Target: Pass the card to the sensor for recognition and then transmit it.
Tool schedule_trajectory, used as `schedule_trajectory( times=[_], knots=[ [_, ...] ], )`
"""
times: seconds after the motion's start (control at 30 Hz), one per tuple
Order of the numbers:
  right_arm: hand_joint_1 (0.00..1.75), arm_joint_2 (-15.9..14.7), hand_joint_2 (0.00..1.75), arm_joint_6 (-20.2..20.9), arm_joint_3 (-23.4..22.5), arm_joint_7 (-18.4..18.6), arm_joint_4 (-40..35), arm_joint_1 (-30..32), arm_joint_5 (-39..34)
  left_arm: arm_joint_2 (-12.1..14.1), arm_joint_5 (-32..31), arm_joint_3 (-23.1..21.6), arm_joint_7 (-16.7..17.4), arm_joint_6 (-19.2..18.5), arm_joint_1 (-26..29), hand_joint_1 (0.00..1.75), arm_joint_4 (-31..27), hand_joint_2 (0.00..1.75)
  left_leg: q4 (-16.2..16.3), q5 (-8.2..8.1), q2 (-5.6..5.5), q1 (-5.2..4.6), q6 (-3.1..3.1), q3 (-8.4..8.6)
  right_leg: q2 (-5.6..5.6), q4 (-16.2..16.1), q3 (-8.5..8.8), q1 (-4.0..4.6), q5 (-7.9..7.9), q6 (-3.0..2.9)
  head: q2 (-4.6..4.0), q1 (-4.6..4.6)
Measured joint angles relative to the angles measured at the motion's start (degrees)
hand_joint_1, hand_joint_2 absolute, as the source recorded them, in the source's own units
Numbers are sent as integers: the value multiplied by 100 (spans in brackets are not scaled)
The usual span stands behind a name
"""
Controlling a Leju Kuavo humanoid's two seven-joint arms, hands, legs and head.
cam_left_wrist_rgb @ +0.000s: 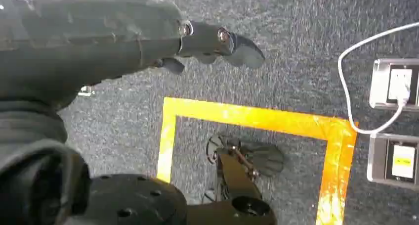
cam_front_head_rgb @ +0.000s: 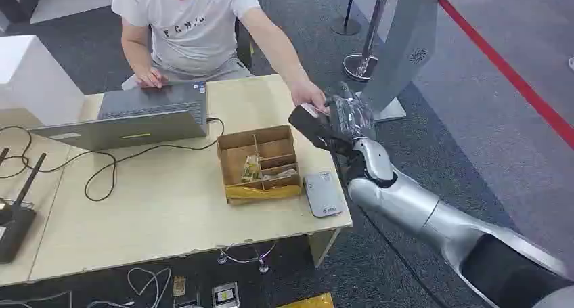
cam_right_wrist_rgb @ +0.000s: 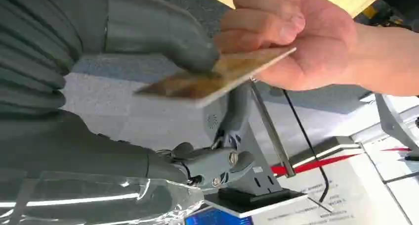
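A pale wooden table (cam_front_head_rgb: 169, 206) stands on grey carpet, with a laptop (cam_front_head_rgb: 135, 118), a divided box (cam_front_head_rgb: 259, 162) and the sensor (cam_front_head_rgb: 322, 193) near its right edge. Off that edge, the right hand (cam_front_head_rgb: 342, 122) pinches the card (cam_right_wrist_rgb: 217, 76) under its thumb while a person's hand (cam_right_wrist_rgb: 306, 42) grips the far end. The handover seems underway: hold steady, then loosen only once their grip is firm. The left hand (cam_left_wrist_rgb: 207, 44) hangs over the floor, fingers apart, holding nothing.

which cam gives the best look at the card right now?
Right wrist view: the card is close up, its edge and face visible, pinched by the right hand and a person's hand. In the head view it is largely hidden between those two hands. The left wrist view looks down at the floor.
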Motion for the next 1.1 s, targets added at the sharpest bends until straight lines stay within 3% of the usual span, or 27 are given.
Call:
schedule_trajectory(
  times=[0.7,1.1],
  knots=[
    [175,-7,175,-107,-15,-77,2,71,-138,59,269,-389,0,22,-2,0,-15,0,0,0,2,0,0,0,7,0,-4,0,0,0,0,0],
    [175,-4,175,-116,-20,-129,335,439,-201,61,767,-628,0,105,-5,0,-48,0,0,0,2,0,0,-1,7,0,-4,0,0,0,0,0]
  ],
)
